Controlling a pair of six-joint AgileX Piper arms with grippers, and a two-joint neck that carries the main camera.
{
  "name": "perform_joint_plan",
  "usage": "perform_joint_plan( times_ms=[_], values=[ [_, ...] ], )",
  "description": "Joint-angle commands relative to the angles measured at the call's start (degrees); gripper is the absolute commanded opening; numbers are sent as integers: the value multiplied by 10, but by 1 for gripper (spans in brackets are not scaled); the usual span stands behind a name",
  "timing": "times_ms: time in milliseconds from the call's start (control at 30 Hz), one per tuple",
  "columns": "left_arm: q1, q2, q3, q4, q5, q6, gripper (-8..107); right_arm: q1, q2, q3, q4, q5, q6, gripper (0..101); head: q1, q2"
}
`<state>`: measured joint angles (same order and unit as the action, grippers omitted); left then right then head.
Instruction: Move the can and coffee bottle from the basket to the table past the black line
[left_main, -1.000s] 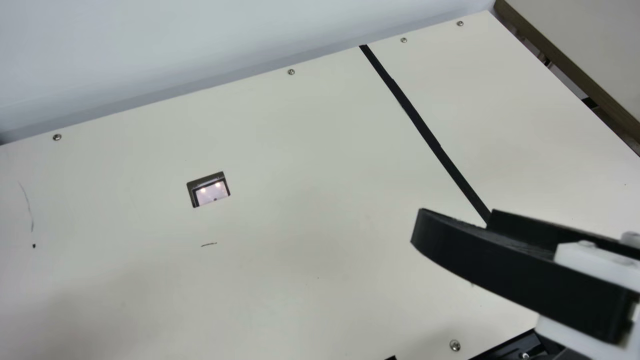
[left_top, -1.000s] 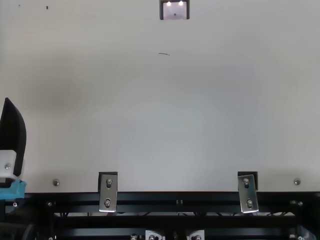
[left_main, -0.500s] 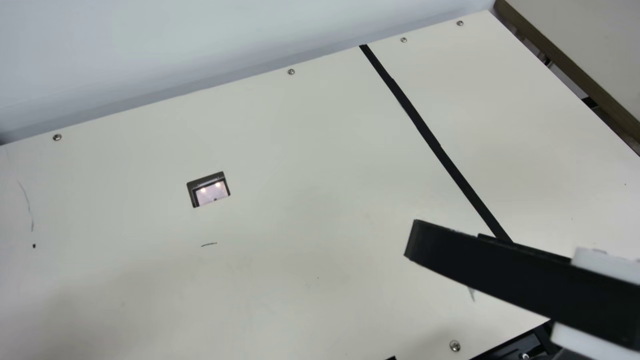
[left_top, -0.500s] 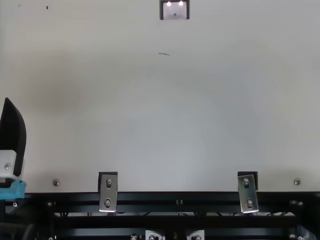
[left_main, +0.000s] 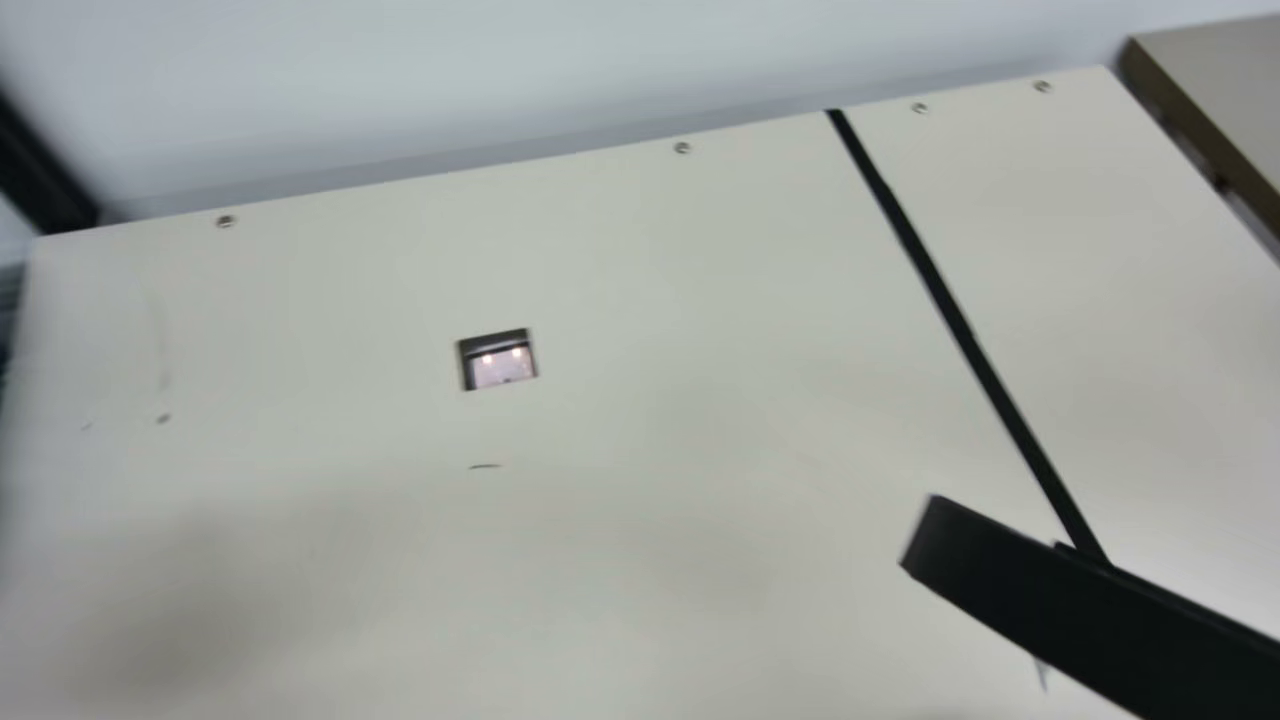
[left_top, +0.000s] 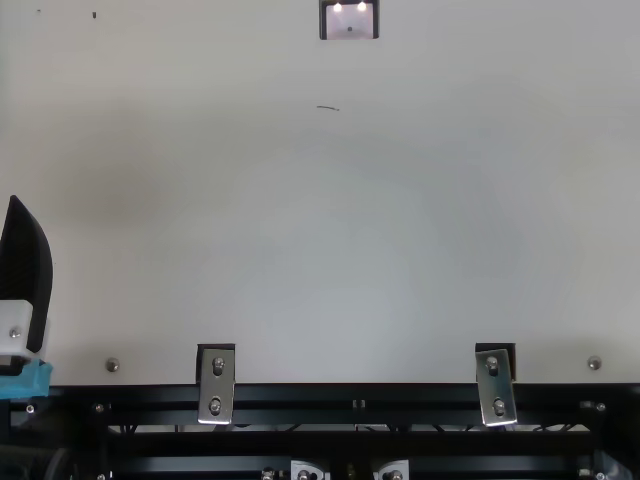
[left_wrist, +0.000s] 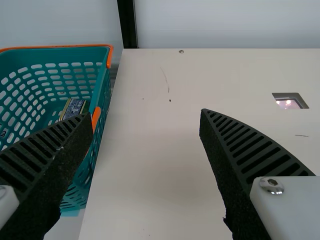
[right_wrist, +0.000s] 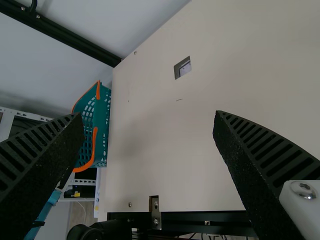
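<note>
- main view: the camera has turned, so the cream table (left_main: 650, 420) sits farther right and a dark post (left_main: 40, 170) has come in at left; turning toward the basket side probably readies a pick
- main view, lower right: the right gripper (left_main: 995, 533) first swung its fingers closer into line with each other, then shifted less than the camera did; it overlaps the near end of the black line (left_main: 960, 320)
- left wrist view: the left gripper (left_wrist: 146, 114) is spread wide with nothing between its fingers; beside the table edge, a teal basket (left_wrist: 55, 46) with orange trim holds a dark-labelled item (left_wrist: 75, 108), perhaps the can, so the moving likely remains to be done
- right wrist view: the right gripper is spread too, holding nothing, with the basket farther off
- top view: the left gripper keeps its place at the left edge; pale tabletop, a small square opening (left_top: 349, 20), a black rail (left_top: 350, 396) below
- room: a pale wall (left_main: 450, 80) behind the table
</note>
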<state>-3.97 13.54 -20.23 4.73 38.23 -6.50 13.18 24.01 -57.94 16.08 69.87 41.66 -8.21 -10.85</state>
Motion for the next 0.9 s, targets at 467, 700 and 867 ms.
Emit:
perform_joint_plan(
  times_ms=[467, 700, 867],
  values=[
    [0, 0, 0, 0, 0, 0, 90, 0, 0, 0, 0, 0, 0, 101, -93, 329],
    [0, 0, 0, 0, 0, 0, 90, 0, 0, 0, 0, 0, 0, 101, -147, 446],
    [0, 0, 0, 0, 0, 0, 90, 0, 0, 0, 0, 0, 0, 101, -147, 446]
  ],
)
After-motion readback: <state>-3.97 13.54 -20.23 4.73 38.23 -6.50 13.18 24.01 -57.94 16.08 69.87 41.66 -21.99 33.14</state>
